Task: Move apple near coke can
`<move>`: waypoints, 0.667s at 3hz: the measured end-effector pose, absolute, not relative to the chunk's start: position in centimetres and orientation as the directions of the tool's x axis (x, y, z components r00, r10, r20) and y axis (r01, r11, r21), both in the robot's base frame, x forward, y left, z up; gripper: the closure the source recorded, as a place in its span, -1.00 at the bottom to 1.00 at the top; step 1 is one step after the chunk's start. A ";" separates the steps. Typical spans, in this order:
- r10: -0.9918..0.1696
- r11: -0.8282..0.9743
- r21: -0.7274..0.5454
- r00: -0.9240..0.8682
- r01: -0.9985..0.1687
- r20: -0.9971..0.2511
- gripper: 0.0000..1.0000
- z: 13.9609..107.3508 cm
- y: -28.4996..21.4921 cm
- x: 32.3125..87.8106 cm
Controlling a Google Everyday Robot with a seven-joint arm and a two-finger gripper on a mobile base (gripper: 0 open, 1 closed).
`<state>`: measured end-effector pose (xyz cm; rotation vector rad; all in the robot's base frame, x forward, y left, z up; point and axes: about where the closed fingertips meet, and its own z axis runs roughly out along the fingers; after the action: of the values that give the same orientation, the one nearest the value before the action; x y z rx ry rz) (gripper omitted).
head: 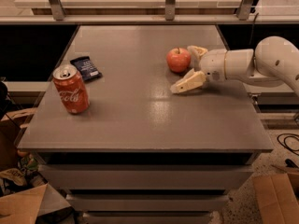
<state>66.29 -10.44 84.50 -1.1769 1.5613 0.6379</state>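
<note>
Down on the floor, closest to us, lie brown boxes [275, 199]. Above them stands the grey bench [140, 125].

On the near left of the bench stands the coke can [70, 90]. It is red with white writing and a silver top, and it stands upright.

A bit farther back, on the right side, is the tool [183, 69]. It sits at the end of a white arm [243, 64] that reaches in from the right. Its two fingers [188, 83] are spread wide apart and hold nothing. One finger is low and nearer to us. The other is farther back, just beside the apple.

On the left, just behind the can, lies a flat dark packet [85, 67]. It is not part of the job.

The apple [178, 59] sits on the far right part of the bench, right at the open mouth of the tool. I cannot tell if the far finger touches it. It is well apart from the can.

I think the apple is light and hard, so it will not squash. But it is round and shiny, so it may roll or slip out. The best place to hold it is around its fat middle, with one finger on each side, not at the little stem. The squeeze should be firm but gentle, since a hard pinch could bruise it. Then it needs a trip left and nearer, to sit beside the can without knocking it over.
</note>
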 end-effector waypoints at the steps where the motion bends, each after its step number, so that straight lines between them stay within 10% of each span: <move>1: -0.354 0.382 -0.153 0.009 -0.912 -0.935 -0.65 83.3 -10.1 67.6; 2: -0.346 0.378 -0.157 0.018 -0.912 -0.938 -0.19 83.4 -9.9 68.2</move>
<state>68.18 -9.90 83.39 -1.1673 1.5484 0.6508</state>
